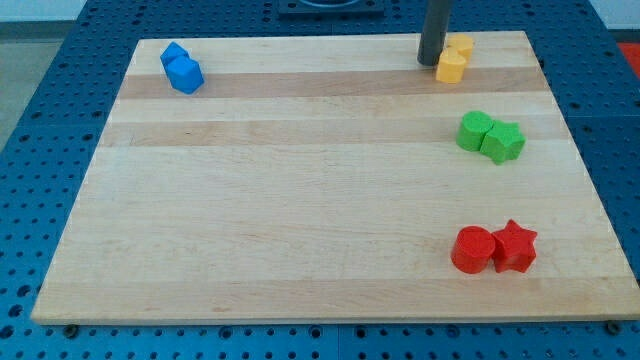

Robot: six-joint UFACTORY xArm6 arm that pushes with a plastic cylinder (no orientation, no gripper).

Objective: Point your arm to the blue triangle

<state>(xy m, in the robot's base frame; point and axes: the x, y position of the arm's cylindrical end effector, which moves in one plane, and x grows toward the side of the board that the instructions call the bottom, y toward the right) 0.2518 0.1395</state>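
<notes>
Two blue blocks touch at the view's top left of the wooden board (300,200): the upper one (174,56) looks like the blue triangle, the lower one (187,75) is a blue cube-like block. My tip (430,62) stands at the view's top right, far right of the blue blocks, right beside two yellow blocks (455,58).
Two green blocks (490,136) sit at the right edge, one rounded and one star-like. A red cylinder (472,249) and a red star (515,246) touch at the view's bottom right. A blue perforated table surrounds the board.
</notes>
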